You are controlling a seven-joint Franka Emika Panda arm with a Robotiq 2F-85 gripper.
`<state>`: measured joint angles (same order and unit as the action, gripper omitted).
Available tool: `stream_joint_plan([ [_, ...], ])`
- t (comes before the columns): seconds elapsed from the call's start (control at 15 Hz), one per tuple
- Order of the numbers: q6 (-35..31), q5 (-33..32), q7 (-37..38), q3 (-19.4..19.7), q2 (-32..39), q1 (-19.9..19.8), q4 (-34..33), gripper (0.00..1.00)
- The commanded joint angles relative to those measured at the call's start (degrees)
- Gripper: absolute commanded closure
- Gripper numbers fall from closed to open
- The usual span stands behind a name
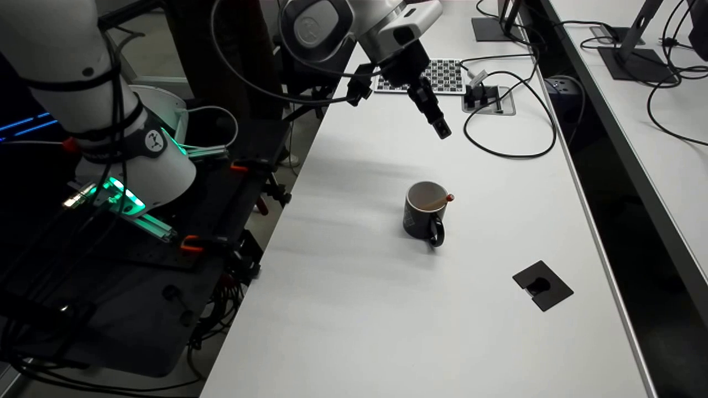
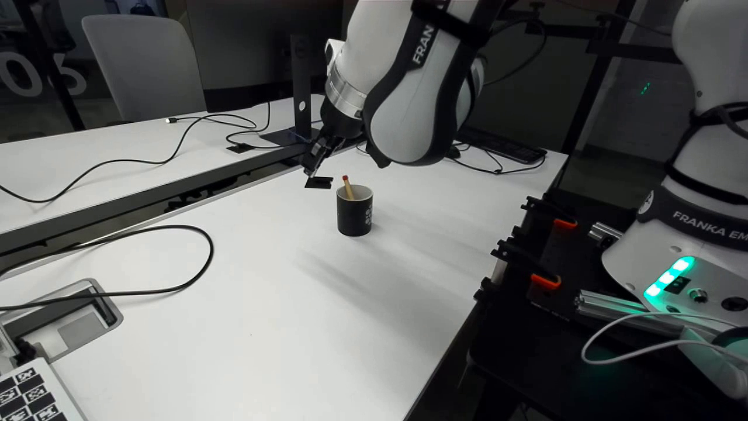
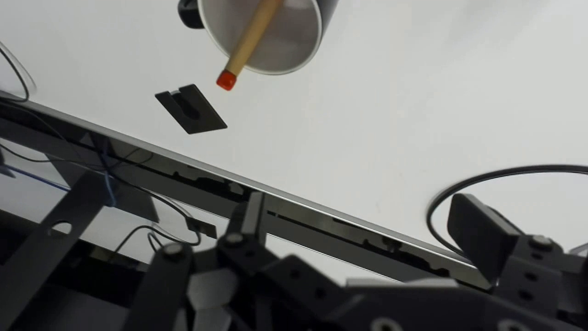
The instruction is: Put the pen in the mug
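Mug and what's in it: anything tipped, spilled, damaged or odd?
No spill or damage shows; the mug stands upright. One oddity: the pen leaning in it, tan with a red tip, looks more like a matchstick.

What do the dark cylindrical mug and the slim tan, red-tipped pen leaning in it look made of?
The dark cylindrical mug looks like glazed ceramic: its handle gleams. The slim tan, red-tipped pen is probably wood, matte along its shaft, going by the plain tan colour; its glossy red tip could be paint or plastic.

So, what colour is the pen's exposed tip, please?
Red. The pen's exposed tip shows best in the wrist view.
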<state>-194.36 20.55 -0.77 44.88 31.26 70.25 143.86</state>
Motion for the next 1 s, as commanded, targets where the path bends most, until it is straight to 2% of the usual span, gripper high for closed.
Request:
stream_joint_plan([
  [0.0,0.84,-9.18,-7.34,-1.66,-11.53,-3.63,4.81,0.00],
  [0.13,2.77,-13.86,-10.26,-2.10,-15.15,-5.07,6.21,0.00],
  [0.33,3.55,-16.92,-12.49,-1.46,-17.78,-5.58,7.71,0.00],
  [0.4,3.05,-17.33,-13.18,-0.68,-17.86,-5.10,8.01,0.00],
  [0.47,1.77,-15.96,-13.47,1.77,-15.83,-2.67,7.78,0.00],
  [0.53,2.44,-15.13,-11.41,-0.54,-14.68,-4.23,6.35,0.00],
  [0.93,2.34,-15.13,-12.64,0.77,-14.85,-3.36,6.93,0.00],
])
